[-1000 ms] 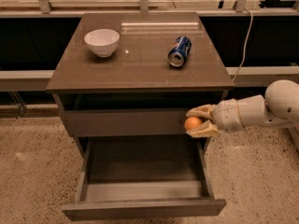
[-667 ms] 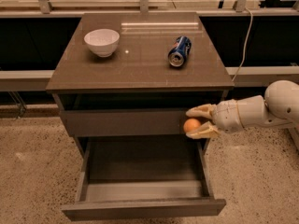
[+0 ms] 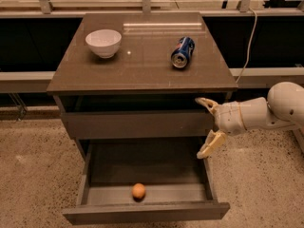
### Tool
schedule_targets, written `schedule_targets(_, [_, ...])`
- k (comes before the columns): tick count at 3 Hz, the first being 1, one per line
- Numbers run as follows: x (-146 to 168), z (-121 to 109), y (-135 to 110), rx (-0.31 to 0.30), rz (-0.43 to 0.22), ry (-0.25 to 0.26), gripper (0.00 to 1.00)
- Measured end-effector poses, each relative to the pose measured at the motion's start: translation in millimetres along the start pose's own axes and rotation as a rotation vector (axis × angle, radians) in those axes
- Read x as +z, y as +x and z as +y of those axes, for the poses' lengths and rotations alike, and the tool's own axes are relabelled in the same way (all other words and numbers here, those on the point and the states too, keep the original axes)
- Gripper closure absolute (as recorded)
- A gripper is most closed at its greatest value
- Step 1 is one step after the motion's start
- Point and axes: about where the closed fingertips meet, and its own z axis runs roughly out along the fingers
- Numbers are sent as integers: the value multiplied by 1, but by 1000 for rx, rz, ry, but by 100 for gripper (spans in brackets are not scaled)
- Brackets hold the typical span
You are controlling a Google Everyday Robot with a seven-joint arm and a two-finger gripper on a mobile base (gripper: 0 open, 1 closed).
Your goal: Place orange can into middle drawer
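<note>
The orange can [image 3: 138, 190], a small orange ball, lies on the floor of the open middle drawer [image 3: 95, 175], near its front wall and a little left of centre. My gripper [image 3: 207, 125] is at the drawer's right side, above its right wall, level with the closed drawer front above. Its fingers [image 3: 210, 144] are spread wide apart and hold nothing. The white arm reaches in from the right.
A white bowl [image 3: 103, 42] stands at the back left of the cabinet top [image 3: 142, 65]. A blue soda can [image 3: 182, 52] lies on its side at the back right. A cable hangs behind the right side. Speckled floor surrounds the cabinet.
The gripper held the orange ball a second ago; now its fingers are spread and the ball lies in the open drawer near the front.
</note>
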Motion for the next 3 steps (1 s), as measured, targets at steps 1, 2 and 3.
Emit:
schedule_targets(1, [-1, 20, -7, -71, 3, -12, 0])
schedule_targets(2, [0, 74, -7, -148, 29, -49, 0])
schedule_targets(3, [0, 74, -7, -148, 29, -49, 0])
